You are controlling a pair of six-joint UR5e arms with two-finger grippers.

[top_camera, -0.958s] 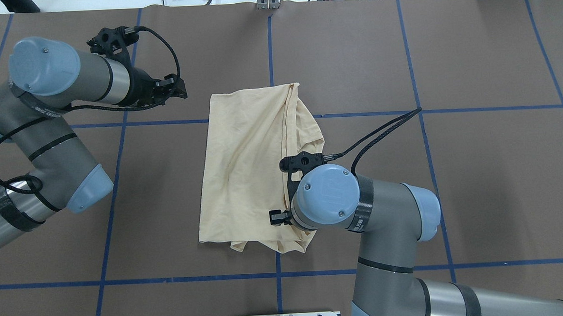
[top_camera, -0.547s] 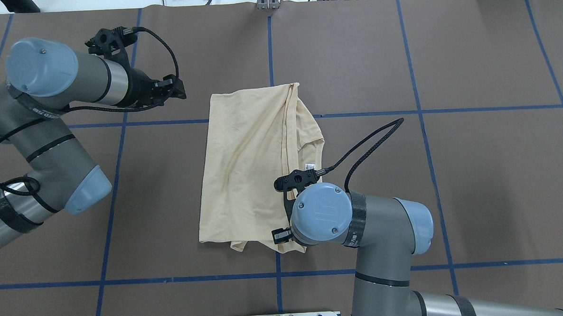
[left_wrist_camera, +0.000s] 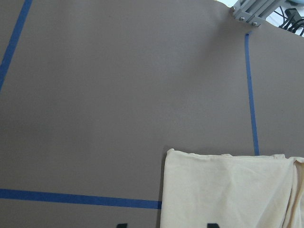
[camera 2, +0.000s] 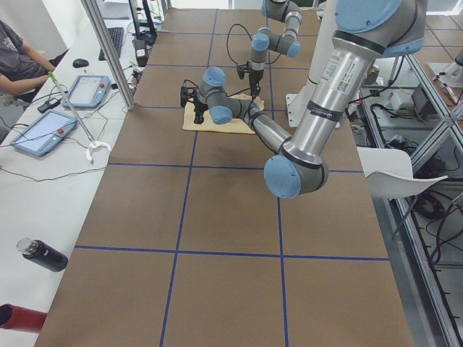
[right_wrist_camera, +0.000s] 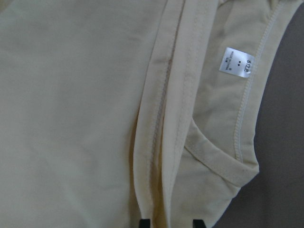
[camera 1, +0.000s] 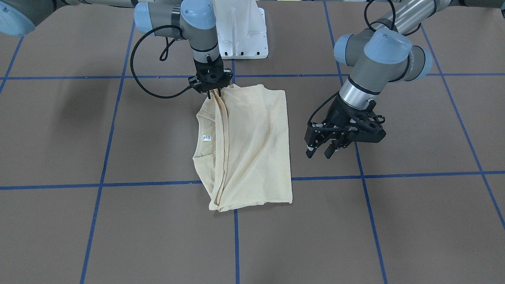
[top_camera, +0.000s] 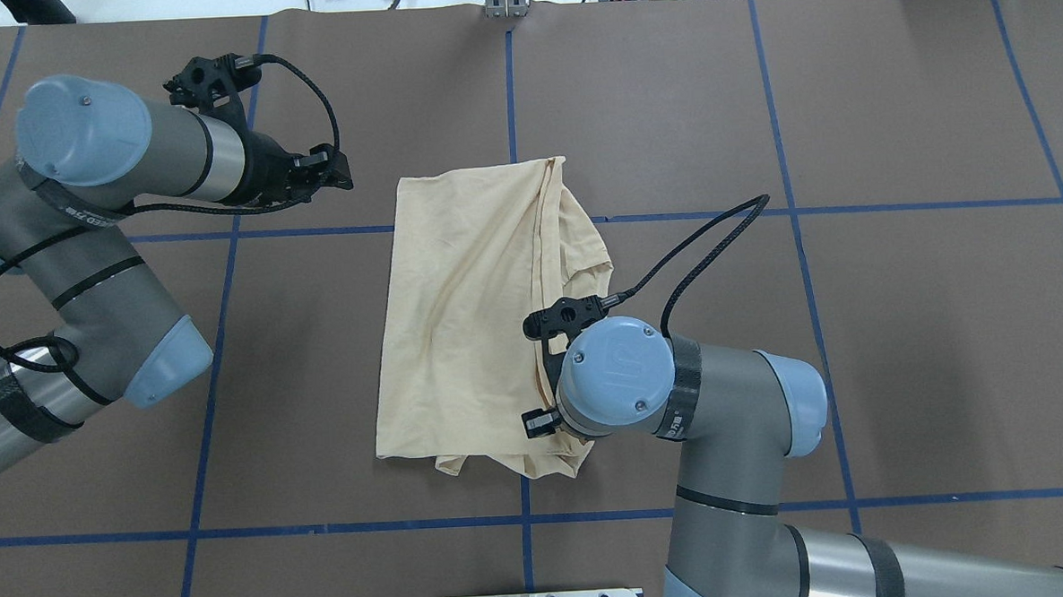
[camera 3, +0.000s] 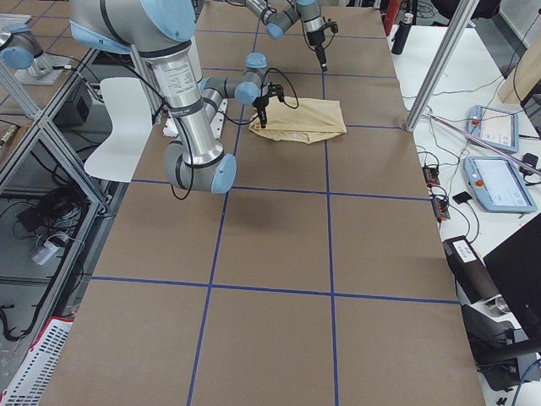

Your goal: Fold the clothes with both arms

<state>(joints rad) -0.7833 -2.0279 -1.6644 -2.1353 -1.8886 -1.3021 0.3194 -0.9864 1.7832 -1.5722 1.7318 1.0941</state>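
The cream-yellow shirt lies folded lengthwise mid-table, with no print showing; it also shows in the front view. Its white neck label faces up and shows in the right wrist view. My right gripper stands upright at the shirt's robot-side end. It is down on the cloth, jaws a little apart astride the folded seam edge. In the overhead view its wrist hides it. My left gripper is open and empty. It hovers beside the shirt's far left corner.
The white pedestal base stands at the robot's edge of the table. Blue tape lines grid the brown table. A seated operator, tablets and a bottle are on the side bench.
My right wrist shifted toward the robot's base, then came partway back over the shirt's near end. The left arm hardly moved. The shirt lies as before.
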